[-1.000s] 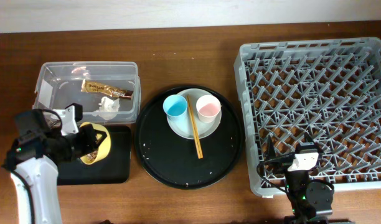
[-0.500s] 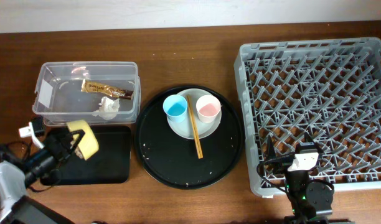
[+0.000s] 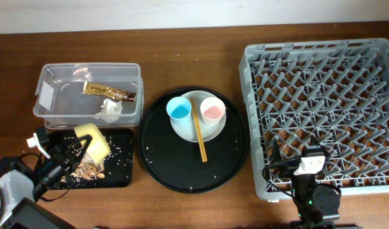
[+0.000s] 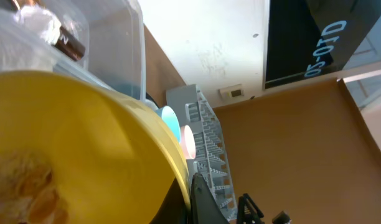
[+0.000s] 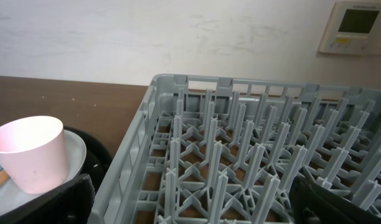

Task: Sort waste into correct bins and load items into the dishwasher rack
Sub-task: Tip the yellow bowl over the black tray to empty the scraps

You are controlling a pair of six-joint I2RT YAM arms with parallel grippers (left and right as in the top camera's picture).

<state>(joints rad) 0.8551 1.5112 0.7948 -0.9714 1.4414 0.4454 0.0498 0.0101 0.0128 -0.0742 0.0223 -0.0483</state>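
- The left end effector (image 3: 74,151), at the lower left of the overhead frame, was clamped on the rim of the bowl (image 3: 94,141). The bowl was tipped on its side over the middle of the small tray (image 3: 121,179).
- In the left wrist view the bowl's yellow inside filled the left of the frame. Some tan residue showed at the lower left, and one dark finger (image 4: 197,199) lay against the rim.
- The scraps (image 3: 86,168) lay in a heap on the small tray just below the bowl, with white rice grains scattered to their right.
- The box (image 3: 86,65) stood on the wooden bench (image 3: 182,57) just above the small tray. It held the wrapper (image 3: 109,93) near its middle and the tissue (image 3: 109,109) just below that.
- The round tray (image 3: 182,175) sat at centre frame and carried the plate (image 3: 185,130).
- On the plate the blue cup (image 3: 178,109) stood upright at the left and the pink cup (image 3: 213,110) upright at the right.
- The chopsticks (image 3: 198,130) lay between the cups, with their lower ends reaching past the plate's edge over the round tray.
- The rack (image 3: 321,108) filled the right of the frame, its pegs upright.
- The right end effector (image 5: 190,186) sat near the rack's lower left corner with its fingers spread wide and nothing between them. Its wrist view faced the rack's corner, with the pink cup at the left edge.
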